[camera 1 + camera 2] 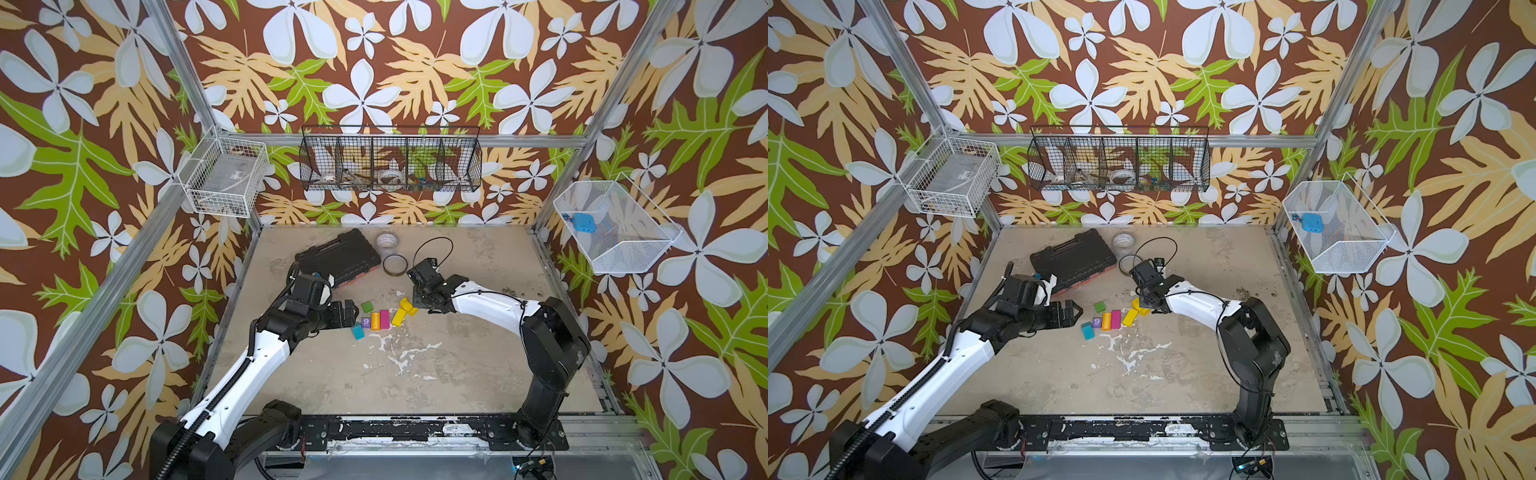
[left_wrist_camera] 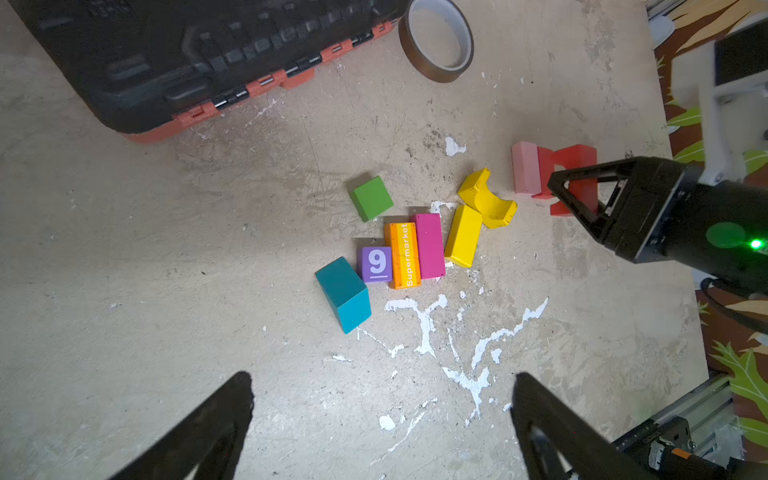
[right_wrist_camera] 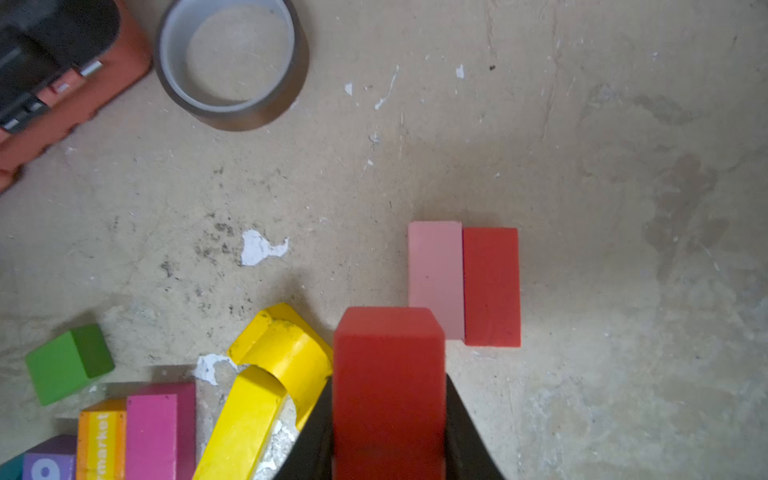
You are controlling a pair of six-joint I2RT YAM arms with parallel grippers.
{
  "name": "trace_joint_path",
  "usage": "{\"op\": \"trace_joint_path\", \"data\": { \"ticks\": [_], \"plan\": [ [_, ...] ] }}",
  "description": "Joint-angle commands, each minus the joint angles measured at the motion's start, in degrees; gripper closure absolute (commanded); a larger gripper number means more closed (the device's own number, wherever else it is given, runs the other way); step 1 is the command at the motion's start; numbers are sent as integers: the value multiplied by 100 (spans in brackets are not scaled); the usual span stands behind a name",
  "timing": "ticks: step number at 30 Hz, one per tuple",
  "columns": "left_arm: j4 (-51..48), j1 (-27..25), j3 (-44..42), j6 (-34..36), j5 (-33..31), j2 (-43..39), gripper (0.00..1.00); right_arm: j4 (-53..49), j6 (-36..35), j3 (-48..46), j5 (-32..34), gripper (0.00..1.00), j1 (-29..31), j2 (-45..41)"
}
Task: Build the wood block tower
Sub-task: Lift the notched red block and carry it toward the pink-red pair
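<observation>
Two robot arms work over a worn beige table [image 1: 457,353], seen from above, with bright wood blocks [image 1: 385,319] scattered at its middle.

The right gripper [image 3: 389,382] pinches a red block [image 3: 388,353] between its black jaws. It hangs at the right end of the scatter, partly over a pink brick [image 3: 435,274]. That brick lies flat with a red brick [image 3: 491,286] touching it along its long side. Whether the held block touches either brick cannot be told.

Just left of that pair a yellow arch [image 2: 488,199] lies curve up, touching a yellow brick [image 2: 462,235]. Further left, three blocks lie in a row, touching:
- a magenta brick [image 2: 430,245]
- an orange block [image 2: 403,255] printed "Supermarket"
- a purple cube [image 2: 375,264] with a white 9

A teal block [image 2: 345,293] sits just beside the purple cube, at the row's near left end. A green cube [image 2: 371,197] sits slightly apart on the far side of the row. All the blocks on the table lie in one layer.

The left gripper [image 1: 355,313] hovers left of the row, close to the purple and green cubes. Its fingers [image 2: 224,415] are spread wide with nothing between them.

Beyond the blocks, to the far left, lies a black tool case [image 1: 338,257] with orange trim. A brown tape roll [image 1: 394,264] sits to its right, and a clear roll [image 1: 387,241] lies further back.
</observation>
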Motion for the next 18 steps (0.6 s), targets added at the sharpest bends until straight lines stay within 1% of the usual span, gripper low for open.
{"op": "trace_joint_path", "data": {
  "ticks": [1, 6, 8, 11, 18],
  "plan": [
    [-1, -2, 26, 8, 14, -27, 2, -84, -66, -89, 218, 100, -37, -24],
    [2, -5, 22, 9, 9, -21, 2, 143, -137, -399, 88, 100, -294, -226],
    [-7, -5, 30, 9, 4, -25, 2, 316, -201, -635, -69, 100, -489, -333],
    [-7, -10, 30, 4, 3, -28, 2, 363, -222, -788, -121, 100, -696, -366],
    [0, -4, 22, 5, -17, -89, 2, 383, -418, -826, -177, 100, -892, -396]
  ]
}}
